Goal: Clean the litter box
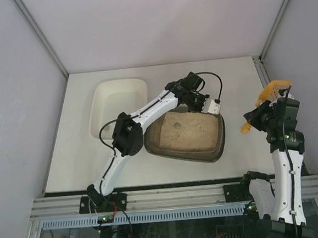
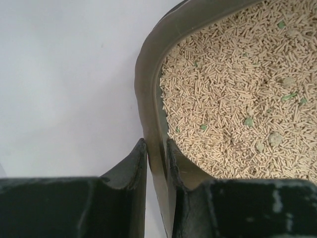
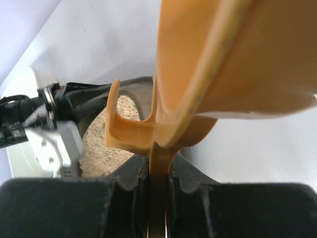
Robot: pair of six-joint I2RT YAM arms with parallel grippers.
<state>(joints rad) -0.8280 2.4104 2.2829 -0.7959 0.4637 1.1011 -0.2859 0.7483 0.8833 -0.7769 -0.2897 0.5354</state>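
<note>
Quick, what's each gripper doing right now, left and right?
Left gripper: closed on the rim of the dark brown-olive plastic litter box.
Right gripper: closed on the handle of the orange plastic scoop.

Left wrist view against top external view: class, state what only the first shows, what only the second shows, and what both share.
Only the left wrist view: single tan litter pellets mixed with green specks, and how the left gripper pinches the litter box rim, one finger inside, one outside. Only the top external view: the white tray to the left of the box, and the right gripper holding an orange scoop off to the right. Both: the litter box, its litter and the pale table.
</note>
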